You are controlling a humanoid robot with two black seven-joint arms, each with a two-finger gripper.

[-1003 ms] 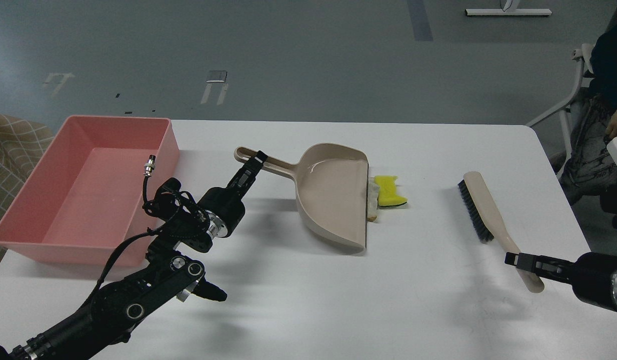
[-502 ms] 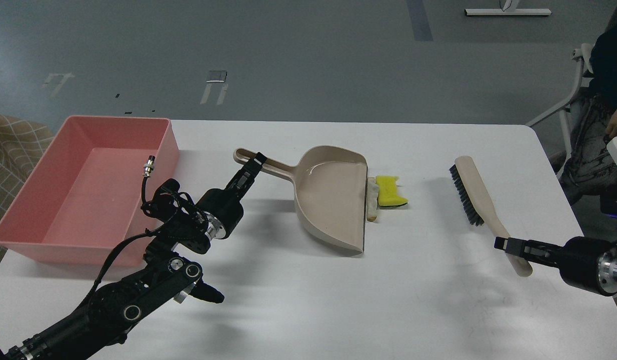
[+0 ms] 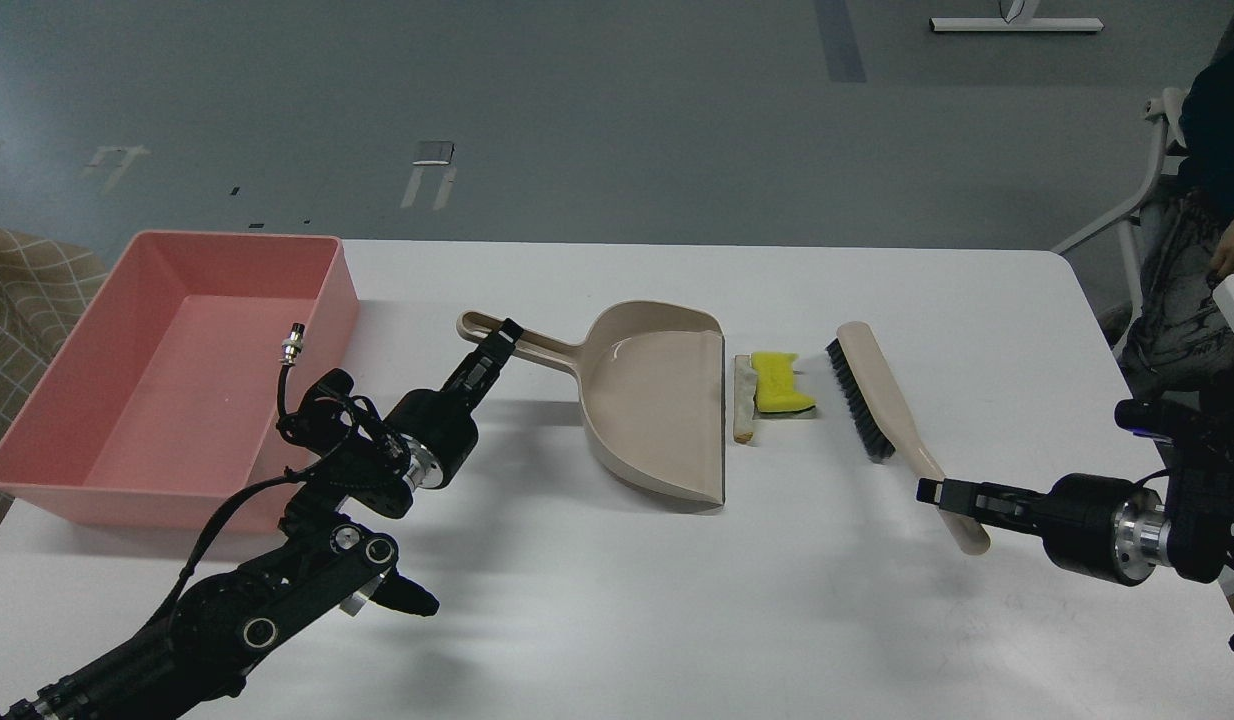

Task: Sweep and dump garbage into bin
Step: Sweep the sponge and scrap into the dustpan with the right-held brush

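The yellow sponge [image 3: 780, 382] and the whitish-tan stick scrap [image 3: 743, 398] lie side by side on the white table, just right of the beige dustpan's [image 3: 657, 410] open edge. My left gripper [image 3: 504, 335] is shut on the dustpan's handle. My right gripper [image 3: 939, 492] is shut on the handle of the beige brush [image 3: 874, 395], whose black bristles face the sponge a short gap to the brush's left. The pink bin [image 3: 47, 400] stands at the table's far left.
The white table [image 3: 677, 600] has its right edge near my right arm. A person sits on a chair [image 3: 1157, 190] past the table's right corner. A checked cloth [image 3: 17, 290] lies left of the bin.
My right gripper has carried the brush leftward, close to the sponge. My left gripper has pulled the dustpan slightly left, opening a small gap to the stick scrap.
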